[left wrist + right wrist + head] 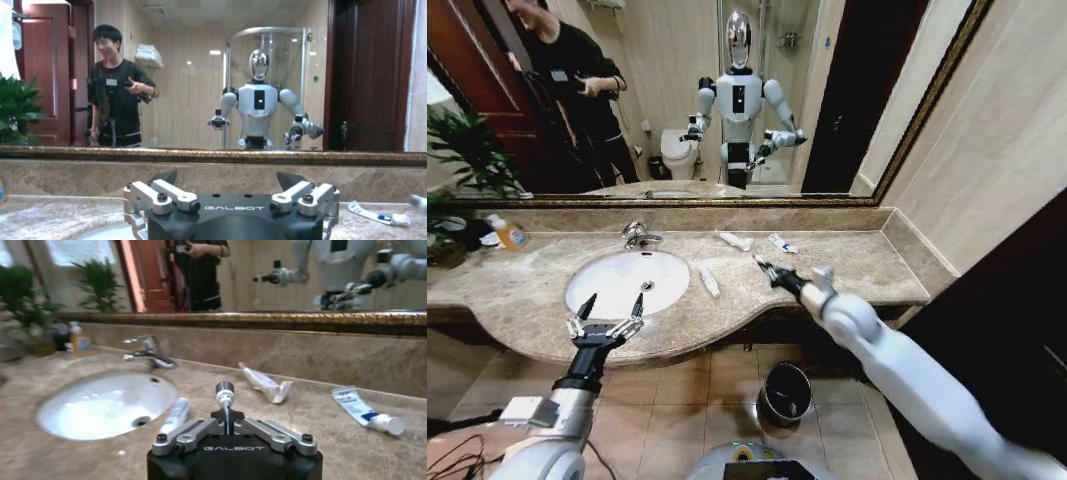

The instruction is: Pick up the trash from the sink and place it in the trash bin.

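The white sink (617,290) is set in the marble counter, with its chrome faucet (637,236) behind it. My left gripper (610,306) hovers open over the sink's front rim, nothing between its fingers (163,178). My right gripper (772,272) is above the counter to the right of the sink, shut on a thin stick-like tube (225,391). A white tube (710,281) lies on the counter beside the basin. Another white tube (735,241) and a white-and-blue tube (782,243) lie near the back wall. The black trash bin (785,393) stands on the floor below the counter.
An orange bottle with a white-and-blue label (507,234) and a potted plant (457,160) stand at the counter's far left. A mirror runs along the back wall. The counter ends at a side wall (987,170) on the right, and its curved front edge (717,340) overhangs the tiled floor.
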